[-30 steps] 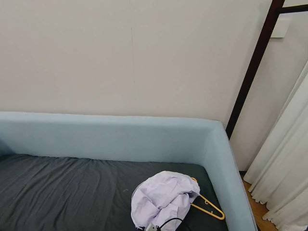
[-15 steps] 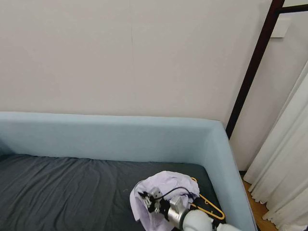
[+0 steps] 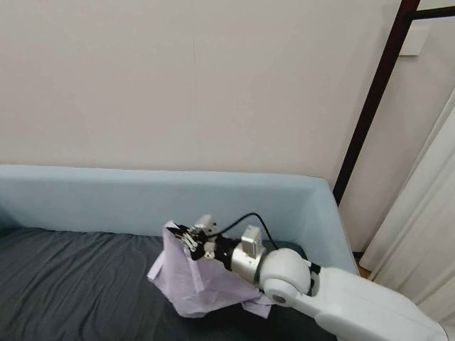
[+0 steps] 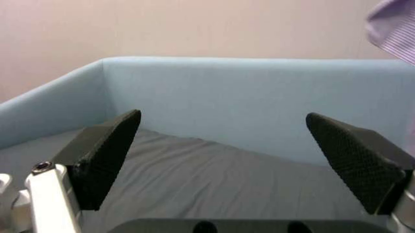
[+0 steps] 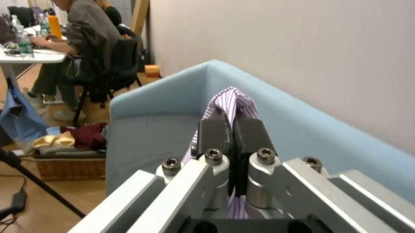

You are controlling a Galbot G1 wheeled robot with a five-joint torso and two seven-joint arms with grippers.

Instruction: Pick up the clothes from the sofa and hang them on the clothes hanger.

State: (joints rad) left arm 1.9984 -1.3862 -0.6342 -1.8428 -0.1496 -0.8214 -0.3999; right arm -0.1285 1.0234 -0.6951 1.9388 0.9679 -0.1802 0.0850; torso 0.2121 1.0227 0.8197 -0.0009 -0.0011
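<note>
My right gripper is shut on a lilac striped shirt and holds it lifted above the dark seat of the light-blue sofa. The cloth hangs down from the pinch and drapes under my white right arm. In the right wrist view the fingers are pressed together on a fold of the shirt. My left gripper stands open over the sofa seat with nothing between its fingers; a corner of the shirt shows far off.
A dark upright pole of the clothes rack stands to the right of the sofa, beside white curtains. A plain wall rises behind. In the right wrist view, a basket with clothes lies beyond the sofa's end.
My right arm has risen and swung left with the shirt, lifting it off the seat. The orange hanger that lay by the shirt is now out of sight.
</note>
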